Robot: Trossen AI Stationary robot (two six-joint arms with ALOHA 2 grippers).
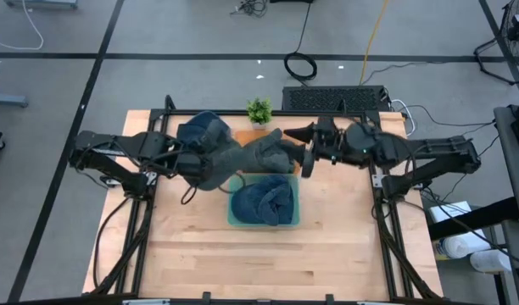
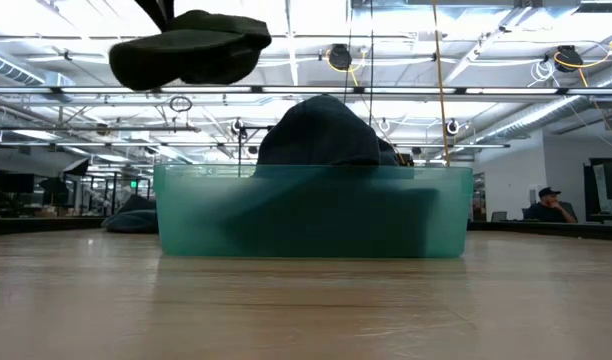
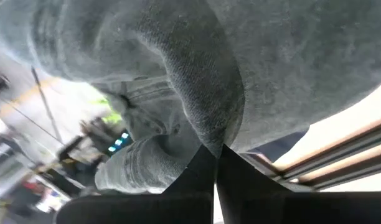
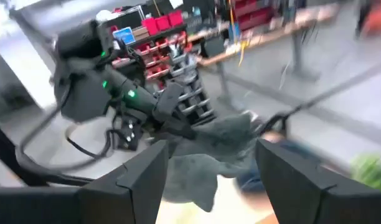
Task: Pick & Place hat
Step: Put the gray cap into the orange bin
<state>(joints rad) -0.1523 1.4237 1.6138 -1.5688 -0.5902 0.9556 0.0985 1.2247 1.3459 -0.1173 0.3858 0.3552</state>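
Left gripper (image 3: 216, 163) is clamped on a floppy grey fabric hat (image 1: 258, 152), held up in the air just behind the translucent teal plastic bin (image 1: 239, 219). Right gripper (image 1: 308, 158) is open beside it. One dark blue hat (image 1: 264, 202) is already binned, but this one and another dark blue hat on the table are still to go in.

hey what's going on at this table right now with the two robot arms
The left hand is shut on a grey hat, holding it up in the air behind a green bin. A dark blue hat already lies in that bin. The right hand hangs open beside the lifted hat's far end, not gripping it. Another dark hat lies near the table's back edge.
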